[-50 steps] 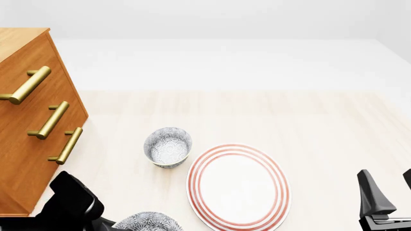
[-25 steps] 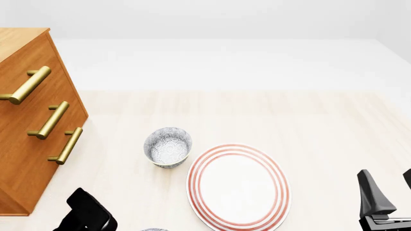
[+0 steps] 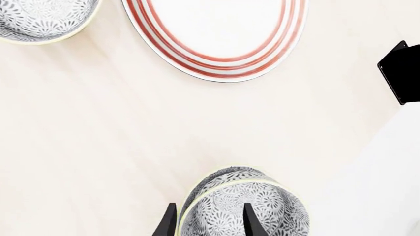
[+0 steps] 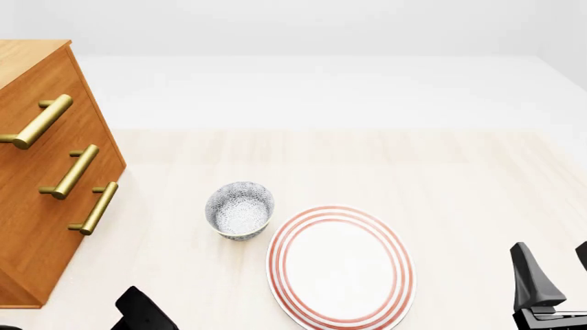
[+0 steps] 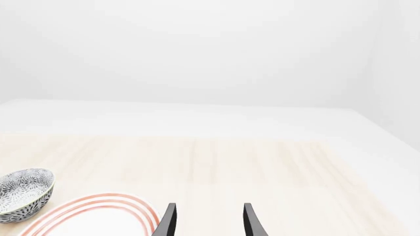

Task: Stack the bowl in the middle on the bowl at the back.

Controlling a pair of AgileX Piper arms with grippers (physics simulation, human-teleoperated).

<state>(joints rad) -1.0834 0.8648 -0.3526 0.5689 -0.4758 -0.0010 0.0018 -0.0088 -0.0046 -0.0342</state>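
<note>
The bowl in the middle [image 3: 262, 209], wide and grey-speckled with a pale rim, shows only in the left wrist view, near the table's near edge. My left gripper [image 3: 208, 206] is open above it, one finger over its inside and one just outside the rim. Whether they touch it I cannot tell. The bowl at the back [image 4: 240, 210] [image 3: 36, 17] [image 5: 23, 194] stands upright, left of the plate. In the front view only a piece of my left arm [image 4: 142, 316] shows at the bottom. My right gripper [image 4: 552, 246] [image 5: 210, 209] is open and empty at the right.
A large red-ringed white plate [image 4: 339, 267] [image 3: 217, 64] lies between the bowls and my right gripper. A wooden dresser [image 4: 41, 206] with brass handles fills the left side. The table's near edge is close beside the middle bowl.
The left arm drew back toward the near edge of the table. The middle bowl, at the front view's bottom edge a second ago, has gone out of that view. The right arm stayed still.
</note>
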